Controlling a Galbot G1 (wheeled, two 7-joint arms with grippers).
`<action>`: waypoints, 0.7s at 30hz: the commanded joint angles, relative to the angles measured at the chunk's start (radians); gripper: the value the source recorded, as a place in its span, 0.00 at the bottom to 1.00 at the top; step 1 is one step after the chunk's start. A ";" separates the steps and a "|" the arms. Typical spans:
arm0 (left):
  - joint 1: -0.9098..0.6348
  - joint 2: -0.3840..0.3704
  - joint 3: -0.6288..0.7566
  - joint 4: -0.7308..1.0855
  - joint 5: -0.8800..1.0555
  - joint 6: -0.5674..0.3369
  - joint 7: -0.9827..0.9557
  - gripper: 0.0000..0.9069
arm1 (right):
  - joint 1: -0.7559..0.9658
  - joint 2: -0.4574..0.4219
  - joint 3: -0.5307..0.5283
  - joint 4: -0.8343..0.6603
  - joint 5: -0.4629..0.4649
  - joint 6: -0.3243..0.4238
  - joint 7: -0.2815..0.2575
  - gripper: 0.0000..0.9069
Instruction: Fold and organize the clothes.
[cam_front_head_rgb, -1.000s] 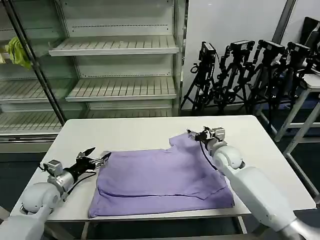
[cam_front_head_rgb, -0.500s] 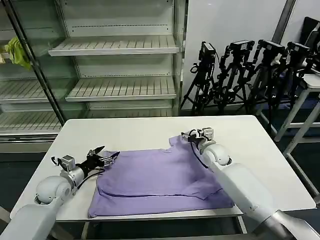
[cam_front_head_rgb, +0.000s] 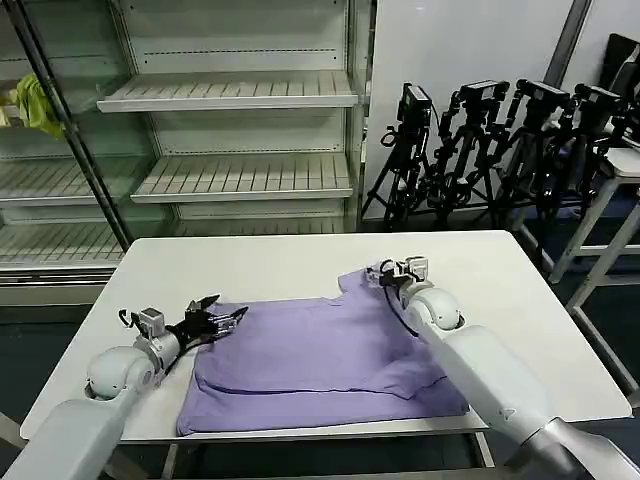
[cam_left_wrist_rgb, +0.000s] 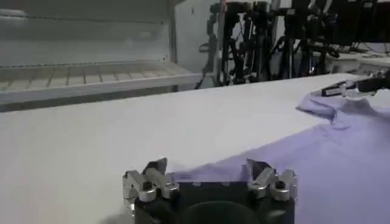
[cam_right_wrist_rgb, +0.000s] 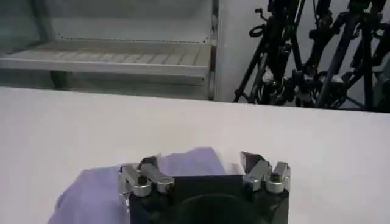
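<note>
Lavender T-shirt (cam_front_head_rgb: 320, 355) lies spread across the lower middle of the head view on the white tabletop (cam_front_head_rgb: 250, 265), its hem toward the left and one sleeve bunched up at the upper right of the cloth.

Compared with a second ago, the left gripper (cam_front_head_rgb: 222, 322) has travelled rightward a little and now sits at the shirt's left corner, having already been at that edge a second ago. The right gripper (cam_front_head_rgb: 388, 271) has drifted slightly left and down over the same span and now hovers at the raised sleeve in the right centre of the frame. The fold lines in the cloth look much the same as before.

In the left wrist view the left fingers (cam_left_wrist_rgb: 155, 176) are spread apart, with the shirt's edge (cam_left_wrist_rgb: 317, 158) lying between and beyond them; whether they touch the fabric I cannot tell. In the right wrist view the right fingers (cam_right_wrist_rgb: 259, 173) are likewise spread wide, with a fold of lavender fabric (cam_right_wrist_rgb: 103, 185) showing under and between them, not pinched.
</note>
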 joint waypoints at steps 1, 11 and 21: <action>-0.014 -0.003 0.019 0.016 0.006 0.001 0.003 0.79 | -0.005 0.007 -0.001 -0.010 -0.005 -0.002 -0.003 0.98; 0.007 0.011 0.001 0.003 0.007 0.002 0.005 0.57 | -0.016 0.013 0.001 -0.003 -0.013 -0.001 -0.008 0.37; 0.023 0.015 -0.014 -0.013 0.005 0.001 0.004 0.33 | -0.021 0.006 0.001 0.016 -0.017 0.001 -0.009 0.00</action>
